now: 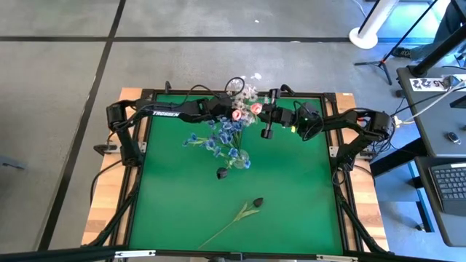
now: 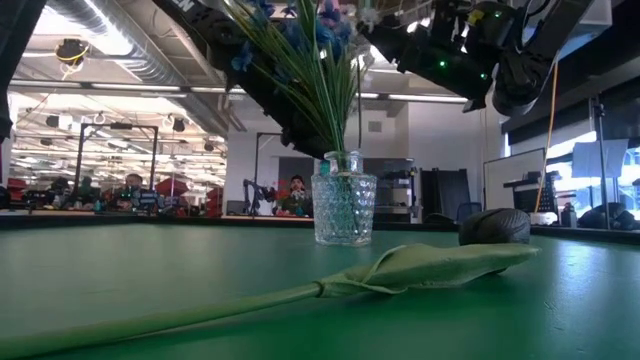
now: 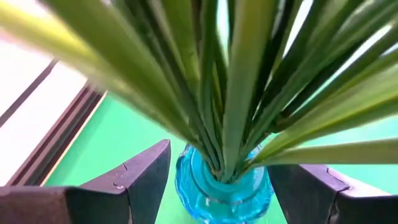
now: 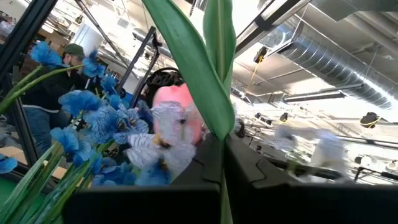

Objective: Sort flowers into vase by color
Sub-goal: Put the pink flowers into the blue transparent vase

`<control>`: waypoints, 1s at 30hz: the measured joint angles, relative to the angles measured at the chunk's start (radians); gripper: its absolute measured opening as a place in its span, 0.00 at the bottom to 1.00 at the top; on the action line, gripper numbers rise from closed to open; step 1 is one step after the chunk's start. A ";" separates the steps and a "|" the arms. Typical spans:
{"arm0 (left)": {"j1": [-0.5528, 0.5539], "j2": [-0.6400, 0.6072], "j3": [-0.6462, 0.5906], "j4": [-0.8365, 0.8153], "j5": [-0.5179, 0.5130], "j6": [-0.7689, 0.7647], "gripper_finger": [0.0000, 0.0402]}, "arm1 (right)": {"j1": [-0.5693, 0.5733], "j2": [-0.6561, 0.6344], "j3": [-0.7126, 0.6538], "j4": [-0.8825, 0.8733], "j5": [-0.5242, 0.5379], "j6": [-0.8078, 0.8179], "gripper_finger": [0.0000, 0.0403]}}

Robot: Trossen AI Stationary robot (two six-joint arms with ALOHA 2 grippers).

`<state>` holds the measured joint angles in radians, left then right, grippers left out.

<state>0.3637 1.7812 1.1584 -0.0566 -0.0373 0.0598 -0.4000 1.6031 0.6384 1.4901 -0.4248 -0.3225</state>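
Both arms are dark, near-black, built of boxy links with rounded joint housings; the left arm carries white lettering along its forearm link, and black cables loop beside its joints. The right arm shows a yellow patch near its wrist and, seen from the low view, small green lights on its underside. The left gripper has flat, dark grey wedge-shaped fingers with a small screw in one, while the right gripper has matte black, blocky fingers.
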 joint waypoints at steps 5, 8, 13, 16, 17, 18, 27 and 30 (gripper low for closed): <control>0.000 -0.027 -0.001 -0.053 -0.008 -0.014 0.65 | 0.000 -0.003 0.000 -0.004 0.006 0.000 0.00; 0.003 -0.032 0.000 -0.086 -0.007 -0.025 0.65 | 0.000 -0.003 0.000 -0.007 0.006 0.000 0.00; 0.004 -0.036 0.003 -0.131 -0.014 -0.030 0.65 | 0.000 -0.004 0.000 -0.019 0.008 -0.003 0.00; 0.004 -0.043 0.004 -0.151 -0.026 -0.029 0.65 | 0.000 -0.005 0.000 -0.027 0.015 -0.008 0.00; 0.004 -0.044 0.004 -0.153 -0.029 -0.029 0.65 | 0.000 -0.005 0.000 -0.027 0.015 -0.008 0.00; 0.005 -0.048 0.004 -0.153 -0.029 -0.029 0.65 | 0.000 -0.005 0.000 -0.027 0.015 -0.008 0.00; 0.005 -0.103 0.000 -0.184 -0.059 -0.020 0.65 | 0.000 -0.057 0.000 -0.098 0.046 -0.052 0.00; 0.005 -0.117 0.000 -0.205 -0.060 -0.018 0.65 | 0.000 -0.108 0.000 -0.166 0.052 -0.077 0.00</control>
<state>0.3683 1.6641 1.1580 -0.2620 -0.0971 0.0413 -0.4000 1.4950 0.6380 1.3239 -0.3726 -0.3999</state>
